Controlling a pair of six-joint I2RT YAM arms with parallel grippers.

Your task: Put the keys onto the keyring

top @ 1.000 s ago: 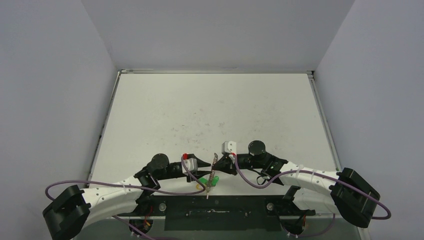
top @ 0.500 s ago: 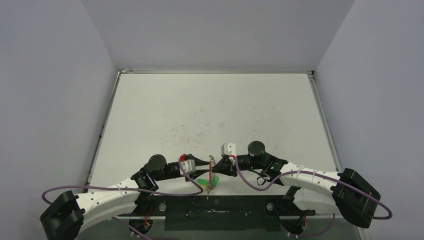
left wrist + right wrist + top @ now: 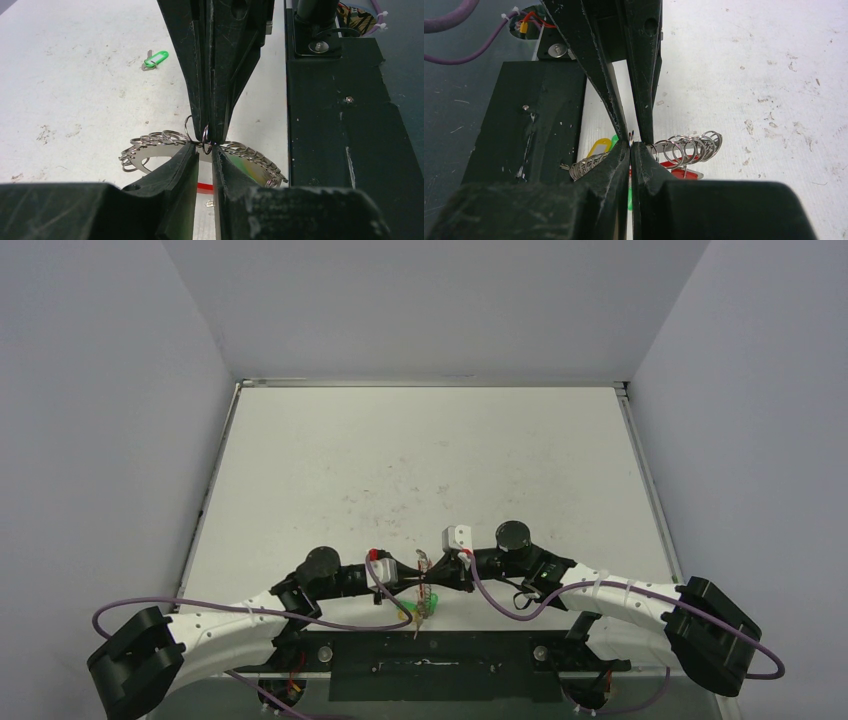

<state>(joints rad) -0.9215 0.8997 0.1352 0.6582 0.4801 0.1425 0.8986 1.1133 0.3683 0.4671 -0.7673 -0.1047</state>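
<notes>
Your left arm [image 3: 230, 625] and right arm [image 3: 610, 595] lie low along the near edge of the tabletop [image 3: 420, 460], bent inward so the wrists meet tip to tip at the keyring [image 3: 150, 145], which stands on edge. The right tool [image 3: 630, 146] is pinched tight on the keyring's rim. The left tool [image 3: 205, 150] straddles that rim with its fingers narrowly apart; you cannot tell whether it grips. A green key [image 3: 156, 58] lies on the tabletop near the keyring.

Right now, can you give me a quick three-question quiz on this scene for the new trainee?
1. True or false: the right gripper is wide open.
2. Left wrist view, the green key lies: A) on the table, apart from the keyring; B) threaded on the keyring; C) under it.
3. Right wrist view: which colour key shows nearest the black base plate?
Key: 1 false, shut on the keyring. 2 A. 3 the yellow key.
</notes>
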